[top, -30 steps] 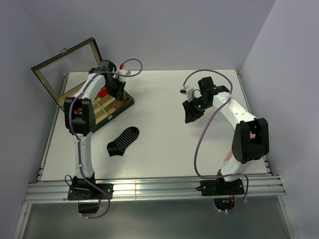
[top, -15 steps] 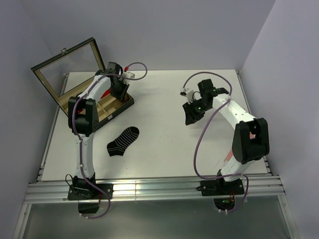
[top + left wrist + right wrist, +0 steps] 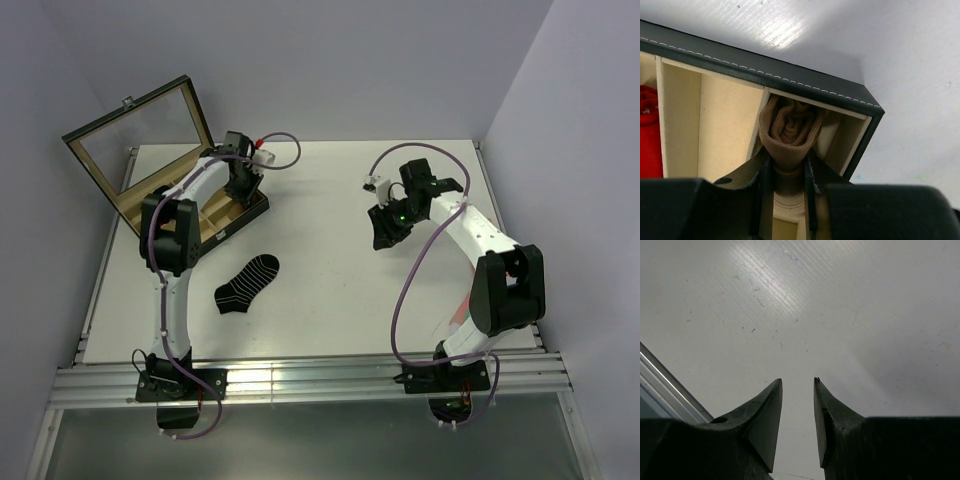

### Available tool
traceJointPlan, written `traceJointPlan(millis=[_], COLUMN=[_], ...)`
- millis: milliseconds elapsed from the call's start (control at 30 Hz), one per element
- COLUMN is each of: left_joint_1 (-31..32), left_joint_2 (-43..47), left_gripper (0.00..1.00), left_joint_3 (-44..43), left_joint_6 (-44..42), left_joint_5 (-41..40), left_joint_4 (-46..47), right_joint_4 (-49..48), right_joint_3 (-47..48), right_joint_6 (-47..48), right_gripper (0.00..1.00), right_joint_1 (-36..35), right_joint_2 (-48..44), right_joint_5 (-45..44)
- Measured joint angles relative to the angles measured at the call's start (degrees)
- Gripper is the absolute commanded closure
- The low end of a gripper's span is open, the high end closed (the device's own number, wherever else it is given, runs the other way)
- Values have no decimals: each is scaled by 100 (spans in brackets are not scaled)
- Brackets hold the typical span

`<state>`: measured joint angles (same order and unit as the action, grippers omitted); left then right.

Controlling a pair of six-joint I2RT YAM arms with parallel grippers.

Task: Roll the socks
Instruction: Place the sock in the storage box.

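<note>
The black sock with thin white stripes (image 3: 247, 284) lies flat on the table, left of centre. The tan-brown sock (image 3: 790, 130) is rolled into a bundle and sits in the corner compartment of the black divided box (image 3: 790, 82). My left gripper (image 3: 786, 160) is shut on the tan-brown roll, its fingers down in that compartment; in the top view it (image 3: 241, 186) is at the box's right end (image 3: 258, 206). My right gripper (image 3: 798, 385) is open and empty above bare table; in the top view it (image 3: 385, 228) hovers right of centre.
The box stands at the table's back left with its glass lid (image 3: 135, 135) open and leaning back. A red rolled bundle (image 3: 647, 130) fills a compartment to the left. An aluminium rail (image 3: 670, 392) runs along the table's edge.
My left gripper has hardly moved along the box, staying at the right-end corner compartment. My right arm has shifted only slightly.
</note>
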<state>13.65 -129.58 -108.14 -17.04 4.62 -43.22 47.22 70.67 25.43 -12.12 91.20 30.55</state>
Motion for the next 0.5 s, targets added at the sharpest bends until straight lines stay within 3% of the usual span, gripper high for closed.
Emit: traceJointPlan(millis=[33,500], left_joint_1=[24,133], left_joint_2=[2,118], left_gripper=[89,73], left_joint_3=[22,214], left_joint_6=[13,155], left_joint_5=[-57,-348], left_joint_4=[24,225], right_joint_4=[-7,-9], right_joint_3=[-4,-26], right_joint_6=[0,-2], right_gripper=[61,61], right_joint_1=[2,0], right_joint_2=[0,0], right_joint_5=[-7,-66])
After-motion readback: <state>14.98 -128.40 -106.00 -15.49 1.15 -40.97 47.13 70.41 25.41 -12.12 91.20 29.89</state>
